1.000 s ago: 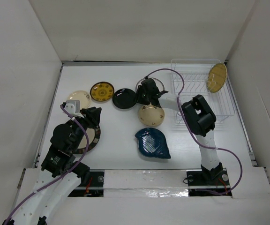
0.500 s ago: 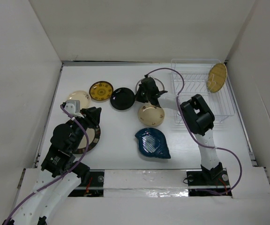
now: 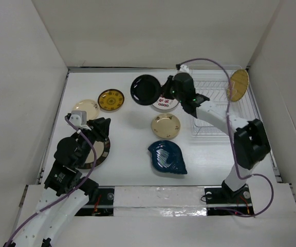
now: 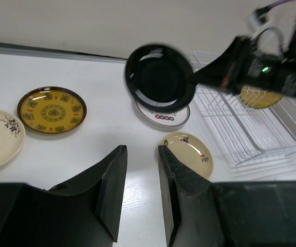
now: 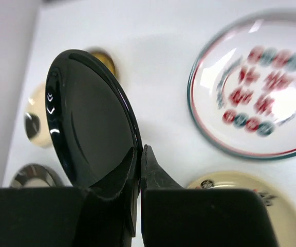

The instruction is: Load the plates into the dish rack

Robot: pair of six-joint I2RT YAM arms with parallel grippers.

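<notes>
The glossy black plate [image 3: 144, 89] hung tilted above the tabletop [image 3: 132, 141], upper centre of the top view, its rim clamped in the right gripper [image 3: 162, 91]. Carrying seemed the step in hand. The next move called for a swing right to the dish rack [image 3: 216, 125], then slotting the plate between tines. The left gripper [image 4: 140, 152], lower left, stood apart and empty.
</notes>
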